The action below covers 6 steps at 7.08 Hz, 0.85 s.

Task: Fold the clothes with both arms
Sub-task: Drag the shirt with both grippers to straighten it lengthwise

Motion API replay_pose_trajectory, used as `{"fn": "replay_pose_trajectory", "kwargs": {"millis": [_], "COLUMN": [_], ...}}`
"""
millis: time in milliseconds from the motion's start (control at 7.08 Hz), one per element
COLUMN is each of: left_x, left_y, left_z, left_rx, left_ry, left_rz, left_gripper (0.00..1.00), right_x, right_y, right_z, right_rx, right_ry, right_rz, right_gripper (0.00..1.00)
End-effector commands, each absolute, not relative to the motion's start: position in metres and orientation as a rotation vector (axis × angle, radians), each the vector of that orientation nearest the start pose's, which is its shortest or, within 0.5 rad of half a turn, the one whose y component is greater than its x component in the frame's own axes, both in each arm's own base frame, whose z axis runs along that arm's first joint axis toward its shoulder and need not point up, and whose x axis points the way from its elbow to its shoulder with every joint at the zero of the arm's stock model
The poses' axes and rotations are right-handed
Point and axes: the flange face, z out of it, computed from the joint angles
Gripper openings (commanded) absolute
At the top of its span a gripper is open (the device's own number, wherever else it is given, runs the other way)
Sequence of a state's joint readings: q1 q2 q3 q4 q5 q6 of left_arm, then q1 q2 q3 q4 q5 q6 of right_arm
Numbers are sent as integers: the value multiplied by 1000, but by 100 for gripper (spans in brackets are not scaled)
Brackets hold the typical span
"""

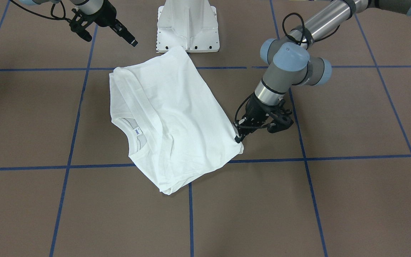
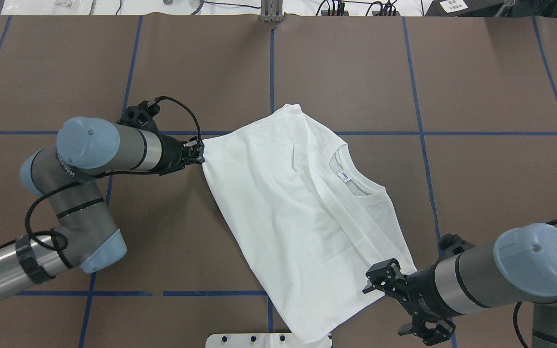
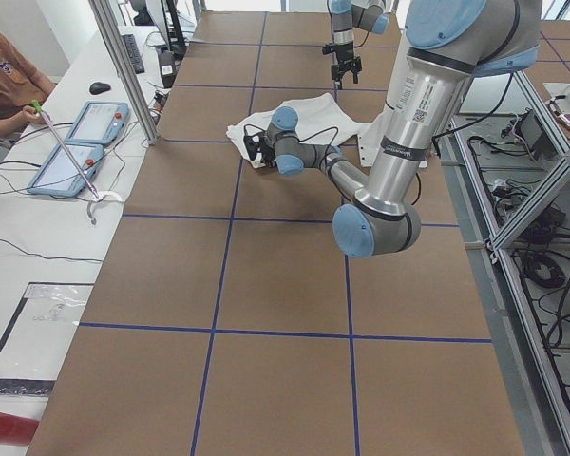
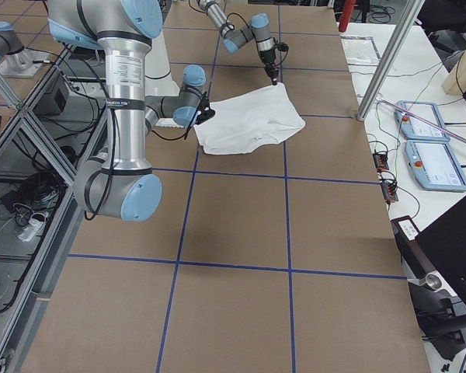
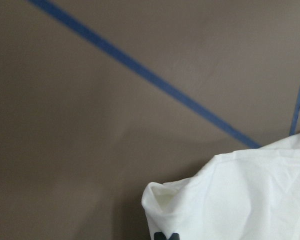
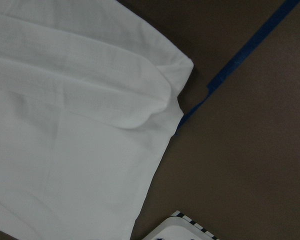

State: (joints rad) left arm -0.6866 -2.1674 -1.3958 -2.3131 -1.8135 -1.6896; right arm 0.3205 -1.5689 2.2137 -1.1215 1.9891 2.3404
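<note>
Item: white T-shirt (image 1: 184,114), one piece, folded into a rough oblong. It lay skewed at the middle of the table (image 1: 351,200), across the blue tape lines (image 1: 191,214). The collar (image 2: 370,191) faced up and showed a small neck label (image 1: 137,131). No printed text showed on the upper side.

Held by: left gripper (image 1: 240,137), low at table level and clamped on one outer corner of the shirt. That corner was drawn to a point toward the fingers.

Adjacent: right gripper (image 1: 131,40), just off the opposite edge of the shirt and not visibly gripping cloth. Its fingers were parted wide. Its wrist camera looked down on the folded hem and bare table beside it.

Obstruction: white pedestal base (image 1: 187,25), directly against the robot-side corner of the shirt. The cloth overlapped the base's front edge.

Surroundings: brown table surface, open on all other sides of the shirt. A side bench beyond the table carried two blue-edged touch panels (image 3: 97,122), loose cables and a mouse. A seated person (image 3: 5,81) showed at its far end.
</note>
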Motion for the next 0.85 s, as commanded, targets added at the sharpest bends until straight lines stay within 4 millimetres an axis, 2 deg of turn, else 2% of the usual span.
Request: {"fn": "replay_pose_trajectory", "kwargs": {"millis": [0, 141, 282, 424, 565, 706], "left_x": [511, 521, 516, 506, 482, 444], "left_y": [-632, -645, -647, -640, -613, -599], "left_z": [295, 288, 289, 275, 283, 292], "left_rx": [171, 174, 207, 221, 198, 157], "left_ry": [1174, 1174, 1167, 1202, 1246, 1282], "left_rz": [-616, -617, -572, -559, -516, -477], "left_gripper": [0, 17, 63, 65, 65, 65], "right_x": [-391, -391, -408, -433, -447, -468], "right_y": [-264, -272, -282, -291, -287, -285], "right_z": [300, 296, 288, 296, 298, 278], "right_rx": [-539, -509, -476, -437, -345, -263], "right_ry": [-1043, -1065, -1086, -1072, -1030, -958], "right_rz": [817, 800, 770, 767, 664, 537], "right_gripper": [100, 100, 100, 100, 100, 100]}}
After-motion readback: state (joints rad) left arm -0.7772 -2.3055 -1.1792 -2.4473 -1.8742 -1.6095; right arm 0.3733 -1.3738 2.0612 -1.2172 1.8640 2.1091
